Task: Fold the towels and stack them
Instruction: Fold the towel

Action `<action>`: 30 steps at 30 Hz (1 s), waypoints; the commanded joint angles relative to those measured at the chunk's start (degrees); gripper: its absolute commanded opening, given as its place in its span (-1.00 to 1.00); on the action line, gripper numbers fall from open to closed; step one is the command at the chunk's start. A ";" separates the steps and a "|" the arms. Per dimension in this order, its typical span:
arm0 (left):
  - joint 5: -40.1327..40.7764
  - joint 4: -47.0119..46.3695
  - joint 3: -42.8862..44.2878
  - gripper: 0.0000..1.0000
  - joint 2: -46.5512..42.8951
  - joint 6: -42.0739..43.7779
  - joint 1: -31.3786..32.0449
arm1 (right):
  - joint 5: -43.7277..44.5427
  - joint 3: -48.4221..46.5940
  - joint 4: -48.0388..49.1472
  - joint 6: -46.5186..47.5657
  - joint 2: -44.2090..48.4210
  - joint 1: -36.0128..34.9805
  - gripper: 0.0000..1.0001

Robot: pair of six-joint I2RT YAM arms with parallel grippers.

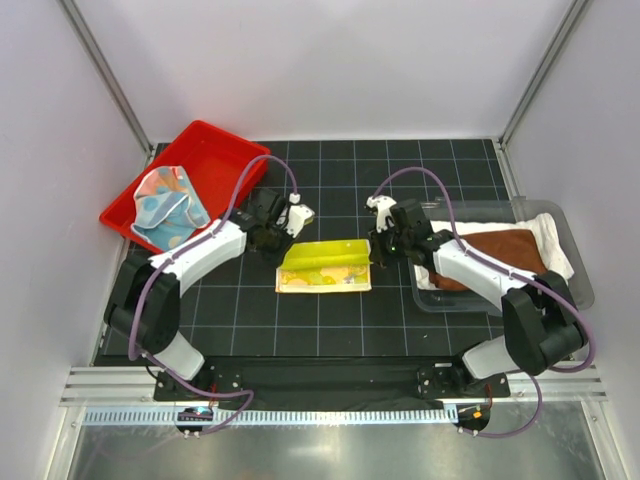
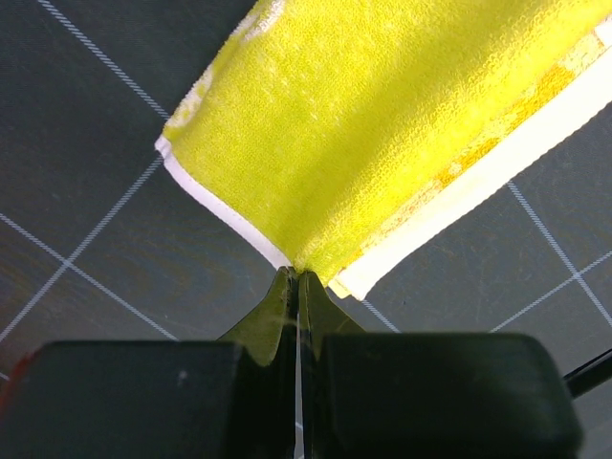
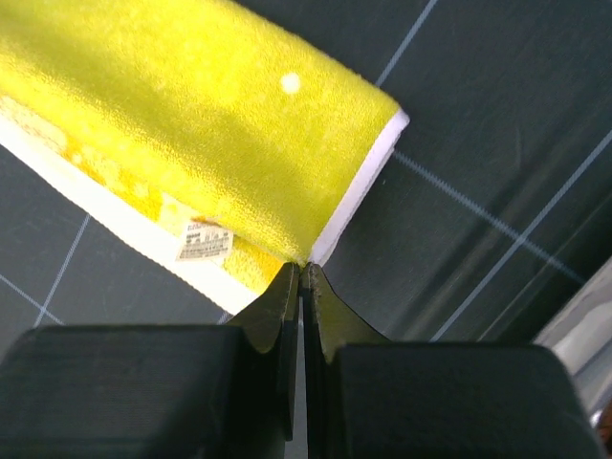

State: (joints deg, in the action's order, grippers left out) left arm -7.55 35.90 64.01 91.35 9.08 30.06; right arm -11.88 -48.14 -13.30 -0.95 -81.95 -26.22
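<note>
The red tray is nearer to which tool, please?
Left. The left tool grips the yellow towel's corner near the red tray; the right tool holds the opposite corner, by the clear bin.

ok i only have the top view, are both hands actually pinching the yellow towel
observer: Yes, the left wrist view shows the left hand shut on a corner of the yellow towel.
operator: and the right one
observer: The right hand is shut on its own corner, right at the white edge.
operator: any label showing
observer: A small tag lies on the lower layer near the right hand.
</note>
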 commanded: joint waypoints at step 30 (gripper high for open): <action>2.45 4.17 -5.65 -0.85 -4.34 -7.15 4.30 | 0.37 7.01 -2.95 -12.58 6.72 -3.23 -0.46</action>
State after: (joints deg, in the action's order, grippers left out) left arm -6.44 37.82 58.67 87.61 3.05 33.95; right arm -10.87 -40.27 -14.74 -12.49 -76.42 -29.15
